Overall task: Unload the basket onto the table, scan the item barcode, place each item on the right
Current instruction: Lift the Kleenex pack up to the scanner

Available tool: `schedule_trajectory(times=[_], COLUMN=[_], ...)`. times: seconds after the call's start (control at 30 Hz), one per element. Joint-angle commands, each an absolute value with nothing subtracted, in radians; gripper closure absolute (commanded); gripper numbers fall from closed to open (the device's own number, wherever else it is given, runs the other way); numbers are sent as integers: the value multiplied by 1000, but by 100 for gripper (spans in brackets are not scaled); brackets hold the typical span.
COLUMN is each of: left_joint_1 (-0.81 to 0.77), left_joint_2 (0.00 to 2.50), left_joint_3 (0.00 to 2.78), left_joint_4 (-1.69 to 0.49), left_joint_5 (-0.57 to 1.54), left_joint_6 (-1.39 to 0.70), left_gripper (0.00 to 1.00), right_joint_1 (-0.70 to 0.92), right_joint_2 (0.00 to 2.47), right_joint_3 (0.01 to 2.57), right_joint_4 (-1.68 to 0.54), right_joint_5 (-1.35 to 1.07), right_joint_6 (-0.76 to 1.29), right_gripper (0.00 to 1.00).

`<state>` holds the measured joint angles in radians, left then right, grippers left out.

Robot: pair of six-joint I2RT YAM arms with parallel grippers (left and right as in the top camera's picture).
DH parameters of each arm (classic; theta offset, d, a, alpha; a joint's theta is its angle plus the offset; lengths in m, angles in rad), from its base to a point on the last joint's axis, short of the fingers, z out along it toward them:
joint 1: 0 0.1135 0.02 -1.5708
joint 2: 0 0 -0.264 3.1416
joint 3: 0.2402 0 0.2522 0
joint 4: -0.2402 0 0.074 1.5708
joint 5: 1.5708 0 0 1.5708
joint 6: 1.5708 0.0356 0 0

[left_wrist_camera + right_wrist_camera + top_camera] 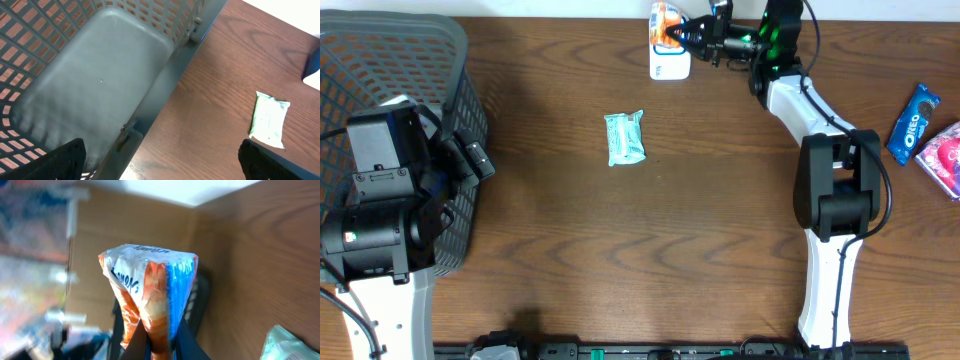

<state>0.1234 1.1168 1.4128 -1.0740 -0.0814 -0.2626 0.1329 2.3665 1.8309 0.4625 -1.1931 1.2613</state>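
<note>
Two arms share the table as we work the scan. Our right gripper (700, 38) is pinched tight on the lower edge of an orange, white and blue snack packet (150, 287), which stands up ahead of its fingertips. Below the packet, well clear of it, sits a white block (670, 68) that we take for the scanner. No barcode shows on the faces we can see. We judge the step is done well by rolling the wrist slowly until the printed code squares up to the scanner, grip firm and packet steady. Our left gripper (160, 167) hangs spread wide above the grey basket (380, 45), with a green sealed packet (625, 138) lying well off to its right.
</note>
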Motion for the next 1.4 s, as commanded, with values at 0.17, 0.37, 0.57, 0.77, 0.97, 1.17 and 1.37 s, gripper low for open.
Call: schedule_trajectory(times=[0.17, 0.37, 0.57, 0.77, 0.97, 1.17, 1.37], left_joint_1=[128, 128, 128, 128, 128, 128, 128], left_joint_2=[1118, 1118, 1118, 1118, 1118, 1118, 1118], left_joint_3=[1431, 1431, 1431, 1431, 1431, 1431, 1431], left_joint_4=[-1077, -1077, -1077, -1077, -1077, -1077, -1077], left_joint_5=[-90, -90, -90, -90, -90, -90, -90], left_joint_6=[-268, -268, -268, -268, -268, -268, -268], left_gripper=[2, 2, 2, 2, 2, 2, 2], right_joint_1=[102, 154, 300, 435, 488, 481, 479], right_joint_2=[2373, 2373, 2376, 2443, 2505, 2545, 2547], right_joint_3=[2064, 2396, 2471, 2470, 2470, 2470, 2470], right_joint_4=[-35, -761, -844, -749, -666, -628, -640], right_joint_5=[-878, -254, 231, 492, 645, 653, 574], right_joint_6=[937, 500, 241, 3, -135, -235, -220], right_gripper=[98, 99, 99, 99, 99, 99, 99])
